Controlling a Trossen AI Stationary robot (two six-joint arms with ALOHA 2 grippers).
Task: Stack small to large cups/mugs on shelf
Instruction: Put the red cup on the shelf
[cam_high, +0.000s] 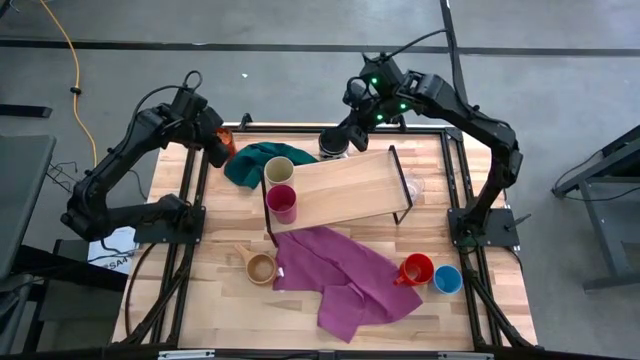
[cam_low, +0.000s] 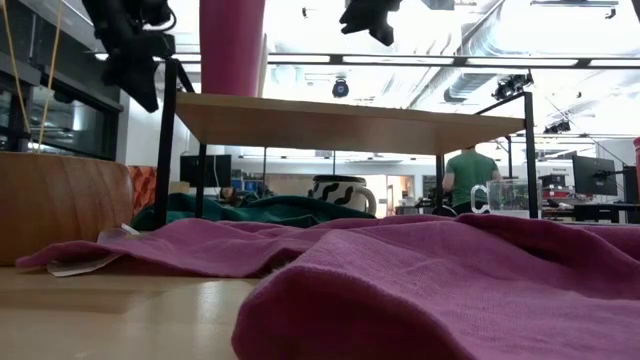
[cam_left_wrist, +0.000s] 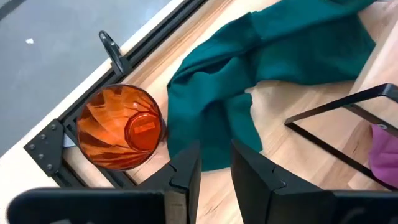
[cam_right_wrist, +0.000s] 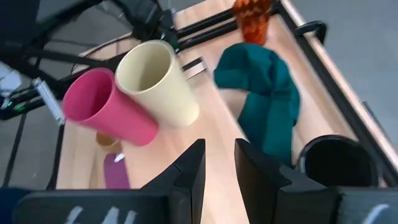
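The shelf (cam_high: 345, 185) stands mid-table with the cream cup (cam_high: 278, 170) and the magenta cup (cam_high: 282, 203) upright on its left end. The translucent red cup (cam_left_wrist: 121, 127) stands at the table's far left edge beside a green cloth (cam_left_wrist: 261, 68). My left gripper (cam_left_wrist: 216, 149) hovers over that cup and cloth, open by a narrow gap, empty. The striped mug (cam_high: 333, 146) sits behind the shelf. My right gripper (cam_right_wrist: 219, 146) hangs above it, also narrowly open and empty. The clear glass (cam_high: 412, 187) stands by the shelf's right leg. The wooden cup (cam_high: 260, 267), red mug (cam_high: 415, 270) and blue cup (cam_high: 447, 279) stand near the front.
A purple cloth (cam_high: 345, 280) lies spread in front of the shelf, between the wooden cup and the red mug. Black frame rails (cam_left_wrist: 74, 149) run along the table's edges. In the low view a person (cam_low: 470, 175) stands far back in the room.
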